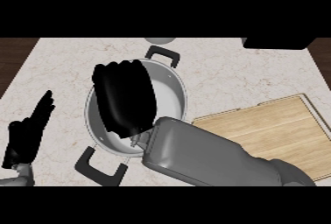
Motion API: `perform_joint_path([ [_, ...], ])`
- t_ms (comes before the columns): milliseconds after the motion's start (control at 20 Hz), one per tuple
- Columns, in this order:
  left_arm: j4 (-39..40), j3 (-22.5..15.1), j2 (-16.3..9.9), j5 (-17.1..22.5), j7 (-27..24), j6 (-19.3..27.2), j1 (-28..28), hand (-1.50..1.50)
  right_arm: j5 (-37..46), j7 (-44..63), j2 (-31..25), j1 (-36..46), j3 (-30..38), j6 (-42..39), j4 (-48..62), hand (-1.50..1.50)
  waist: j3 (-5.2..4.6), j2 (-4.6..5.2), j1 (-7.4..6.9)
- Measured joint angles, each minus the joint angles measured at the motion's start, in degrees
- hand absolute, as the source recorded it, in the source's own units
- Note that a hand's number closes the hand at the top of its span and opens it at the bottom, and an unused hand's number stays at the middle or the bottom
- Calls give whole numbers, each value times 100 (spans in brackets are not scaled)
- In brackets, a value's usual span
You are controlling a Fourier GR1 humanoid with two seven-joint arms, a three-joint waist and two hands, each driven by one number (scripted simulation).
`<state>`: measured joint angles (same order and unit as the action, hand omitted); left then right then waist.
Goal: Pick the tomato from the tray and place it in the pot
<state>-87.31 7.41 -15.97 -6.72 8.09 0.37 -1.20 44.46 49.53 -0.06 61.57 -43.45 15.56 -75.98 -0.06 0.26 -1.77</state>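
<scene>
A steel pot [169, 89] with two black handles stands at the middle of the marble counter. My right hand [124, 98] hangs over the pot's left half, fingers pointing away and slightly bent, covering much of the inside. No tomato shows anywhere; the hand hides whatever lies beneath it. The wooden tray [278, 127] lies to the right of the pot with nothing on its visible surface. My left hand [27, 133] rests open at the left edge, fingers up.
A dark object [278, 43] sits at the counter's far right edge. A pale round thing [160, 40] peeks in at the far edge behind the pot. Dark wood borders the counter at both far corners.
</scene>
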Motion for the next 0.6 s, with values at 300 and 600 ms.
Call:
perform_joint_path([
  [300,-26,-74,102,-99,-11,42,17,0,-606,-876,3,457,100,533,1579,150,-1,24,-64],
  [600,-69,-78,74,-82,11,-50,-63,0,-1226,-1675,5,727,37,952,2862,-150,-2,59,-187],
])
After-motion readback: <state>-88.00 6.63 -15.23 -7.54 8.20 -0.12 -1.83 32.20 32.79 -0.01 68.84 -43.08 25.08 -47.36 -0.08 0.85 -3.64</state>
